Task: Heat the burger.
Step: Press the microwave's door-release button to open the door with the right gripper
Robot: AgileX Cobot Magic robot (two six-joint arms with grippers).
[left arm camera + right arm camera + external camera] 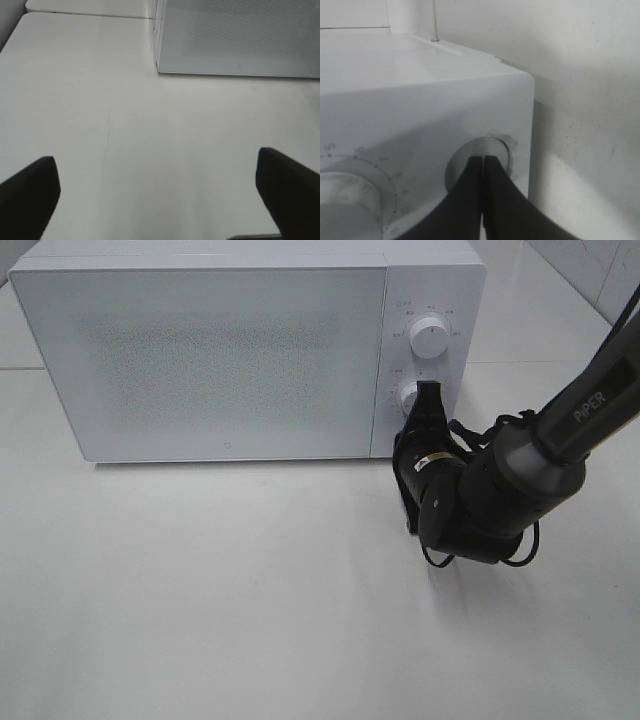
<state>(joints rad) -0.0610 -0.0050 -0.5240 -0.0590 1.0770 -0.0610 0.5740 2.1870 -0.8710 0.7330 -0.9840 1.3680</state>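
White table; right hand closed at lower knob; left hand wide, wrist-view only.

a white microwave stands toward the far edge of the white table, nearer its far left corner, with its speckled grey door shut flush. on the narrow panel right of the door sit two round white dials, one above the other: the upper dial in full view, the lower dial partly hidden. pale wall tiles show past the table's far right corner.
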